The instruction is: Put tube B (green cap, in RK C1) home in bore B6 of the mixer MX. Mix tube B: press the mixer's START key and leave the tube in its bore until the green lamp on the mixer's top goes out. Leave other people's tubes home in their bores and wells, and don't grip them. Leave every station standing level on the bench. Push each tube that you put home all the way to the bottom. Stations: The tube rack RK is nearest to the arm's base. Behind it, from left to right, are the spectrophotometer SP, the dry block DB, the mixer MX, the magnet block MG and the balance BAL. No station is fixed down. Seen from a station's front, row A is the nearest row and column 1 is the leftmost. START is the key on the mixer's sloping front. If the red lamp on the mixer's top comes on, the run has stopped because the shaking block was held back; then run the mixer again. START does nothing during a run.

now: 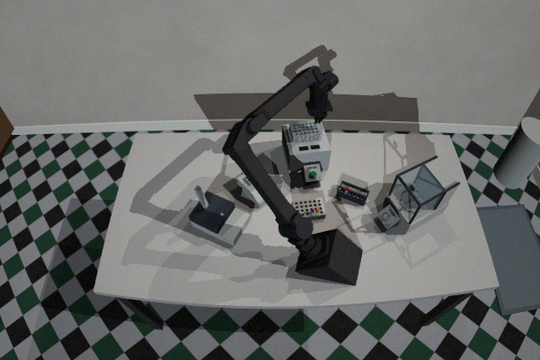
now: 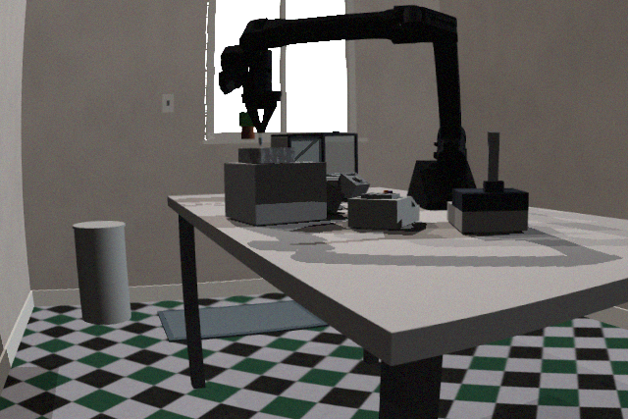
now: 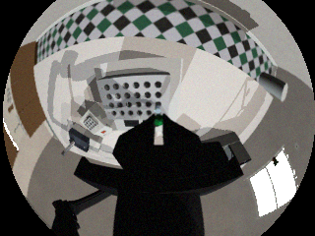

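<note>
From the top view, the arm rises from its black base [image 1: 348, 269] at the 5 o'clock side of the white bench [image 1: 143, 269] and bends over to the far edge, where the gripper [image 1: 319, 120] points down above the back right corner of the mixer MX [image 1: 305, 147]; the mixer's green START key [image 1: 312, 174] sits on its sloping front, toward 6 o'clock of the bore block. The tube rack RK [image 1: 309, 207] lies between the mixer and the arm's base, with a few coloured caps in its wells. At 3 o'clock of the rack stand the magnet block MG [image 1: 352, 192] and, further out, the glass-walled balance BAL [image 1: 416, 192]; the spectrophotometer SP [image 1: 211, 214] is at 9 o'clock, and the dry block DB [image 1: 246, 190] is partly behind the arm. In the exterior view, the gripper [image 2: 259, 128] hangs above the mixer [image 2: 276, 191], apart from its top, and a small pale tube tip [image 2: 260, 139] shows just below the fingertips. In the wrist view, tube B [image 3: 157, 130], with its green cap, sits between the dark fingers, clenched fast and upright, and the mixer's grid of bores [image 3: 134, 94] lies at 12 o'clock beyond it, not yet entered.
</note>
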You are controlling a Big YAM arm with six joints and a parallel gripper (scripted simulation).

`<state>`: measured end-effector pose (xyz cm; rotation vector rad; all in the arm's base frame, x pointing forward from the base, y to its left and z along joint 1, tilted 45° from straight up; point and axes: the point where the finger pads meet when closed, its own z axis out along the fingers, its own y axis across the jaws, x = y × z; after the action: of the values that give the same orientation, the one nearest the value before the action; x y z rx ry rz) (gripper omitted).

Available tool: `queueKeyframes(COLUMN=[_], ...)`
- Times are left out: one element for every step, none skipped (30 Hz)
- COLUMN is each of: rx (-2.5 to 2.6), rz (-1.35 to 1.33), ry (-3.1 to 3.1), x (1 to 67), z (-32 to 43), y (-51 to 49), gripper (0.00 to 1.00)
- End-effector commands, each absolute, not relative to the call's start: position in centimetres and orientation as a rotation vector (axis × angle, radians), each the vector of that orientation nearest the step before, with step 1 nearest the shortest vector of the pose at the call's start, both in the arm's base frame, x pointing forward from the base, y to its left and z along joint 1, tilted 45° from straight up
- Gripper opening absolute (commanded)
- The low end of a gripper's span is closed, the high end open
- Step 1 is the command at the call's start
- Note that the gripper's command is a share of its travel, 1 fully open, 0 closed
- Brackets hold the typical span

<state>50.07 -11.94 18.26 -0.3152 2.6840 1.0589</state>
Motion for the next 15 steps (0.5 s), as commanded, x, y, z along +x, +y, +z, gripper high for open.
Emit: queueKeyframes(rx=[-0.322,-0.321,-0.322,-0.321,-0.320,-0.320,-0.320,-0.319,-0.319,-0.319,-0.319,-0.318,-0.318,-0.318,-0.317], rz=[1.053,1.053,1.050,1.049,1.049,1.049,1.049,1.049,1.048,1.048,1.048,1.048,1.048,1.048,1.048], ry=[2.677,2.677,2.675,2.675,2.675,2.675,2.675,2.675,2.675,2.675,2.675,2.675,2.675,2.675,2.675], x=[50.44,50.43,50.50,50.51,50.50,50.50,50.49,50.49,50.49,50.49,50.49,50.49,50.48,50.48,50.48], z=[17.64,17.63,17.72,17.74,17.74,17.74,17.73,17.73,17.73,17.73,17.73,17.73,17.73,17.72,17.72], y=[-12.51,-12.54,-12.60,-12.63,-12.66,-12.68,-12.70,-12.72,-12.74,-12.74,-12.74,-12.76,-12.78,-12.80,-12.82], gripper=[0.09,0.09,0.09,0.09,0.09,0.09,0.09,0.09,0.09,0.09,0.09,0.09,0.09,0.09,0.09])
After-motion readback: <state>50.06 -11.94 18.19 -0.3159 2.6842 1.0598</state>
